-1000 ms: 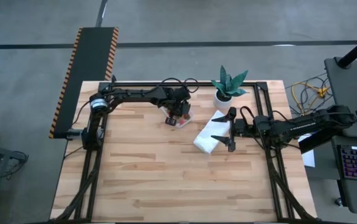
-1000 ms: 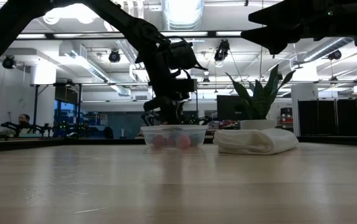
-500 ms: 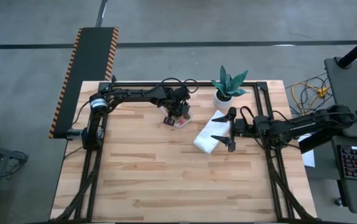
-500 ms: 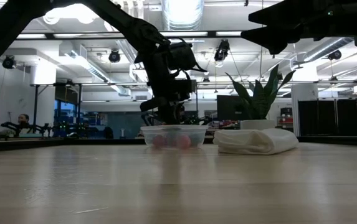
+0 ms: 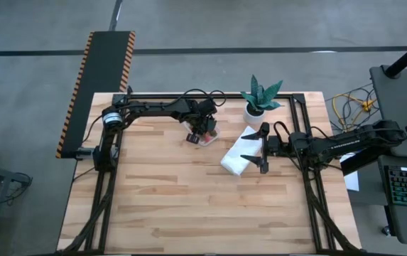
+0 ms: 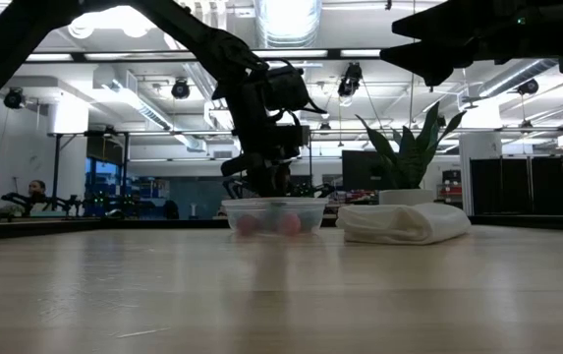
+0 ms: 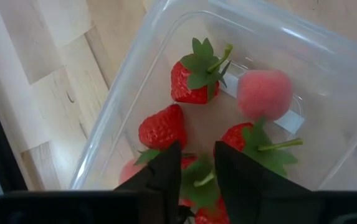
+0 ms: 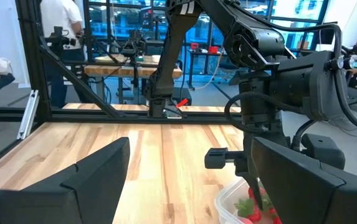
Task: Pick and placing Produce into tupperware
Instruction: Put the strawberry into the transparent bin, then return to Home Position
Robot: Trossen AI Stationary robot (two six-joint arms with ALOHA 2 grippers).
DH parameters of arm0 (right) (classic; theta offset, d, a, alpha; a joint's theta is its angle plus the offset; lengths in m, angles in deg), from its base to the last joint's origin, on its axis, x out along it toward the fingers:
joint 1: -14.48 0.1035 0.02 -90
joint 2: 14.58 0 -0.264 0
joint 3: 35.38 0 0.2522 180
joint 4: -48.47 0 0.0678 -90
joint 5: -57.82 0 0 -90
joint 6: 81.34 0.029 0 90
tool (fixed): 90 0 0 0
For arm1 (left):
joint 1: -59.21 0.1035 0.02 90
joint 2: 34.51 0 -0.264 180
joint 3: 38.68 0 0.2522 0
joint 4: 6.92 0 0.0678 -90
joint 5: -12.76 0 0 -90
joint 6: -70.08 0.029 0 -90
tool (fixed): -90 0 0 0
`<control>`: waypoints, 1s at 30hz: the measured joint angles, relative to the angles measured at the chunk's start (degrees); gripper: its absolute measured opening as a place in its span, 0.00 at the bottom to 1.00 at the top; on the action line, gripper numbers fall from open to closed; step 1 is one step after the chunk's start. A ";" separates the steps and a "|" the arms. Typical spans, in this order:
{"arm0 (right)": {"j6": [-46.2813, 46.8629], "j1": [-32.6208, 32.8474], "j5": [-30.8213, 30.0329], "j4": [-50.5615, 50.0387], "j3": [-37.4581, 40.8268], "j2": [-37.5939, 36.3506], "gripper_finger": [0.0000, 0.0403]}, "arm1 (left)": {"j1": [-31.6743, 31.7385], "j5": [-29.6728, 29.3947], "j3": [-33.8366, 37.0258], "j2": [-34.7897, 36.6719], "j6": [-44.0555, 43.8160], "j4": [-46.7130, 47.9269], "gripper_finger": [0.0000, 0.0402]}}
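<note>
Left wrist view: the left gripper hangs low inside the small clear plastic tupperware tub, jaws slightly parted above a green-topped red toy strawberry, apparently releasing it among the others. The right gripper waits open-jawed over the folded white cloth on the bench.

Strawberries in clear tub

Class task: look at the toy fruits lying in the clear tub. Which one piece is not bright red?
The pale pink piece in the tupperware. It is smooth, rounded and has no green top, while the strawberries around it are bright red and seeded, most with green leaves.
</note>
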 joint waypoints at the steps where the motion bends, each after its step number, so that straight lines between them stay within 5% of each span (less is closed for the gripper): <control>1: -0.01 0.00 0.00 0.00 0.00 0.00 0.81 | 0.00 0.00 0.00 0.00 0.00 -0.01 0.21; 9: -0.29 0.00 -0.02 -0.46 0.00 0.00 0.81 | -0.56 -0.46 -0.96 2.20 -2.29 -0.18 0.26; 19: -2.48 0.00 -0.02 -1.49 0.00 -0.02 0.81 | -6.40 0.23 1.32 14.95 -13.99 -1.75 0.26; 30: -5.27 0.00 0.42 -0.98 2.44 -1.50 0.81 | -17.37 0.33 24.27 34.50 -19.68 -25.17 0.25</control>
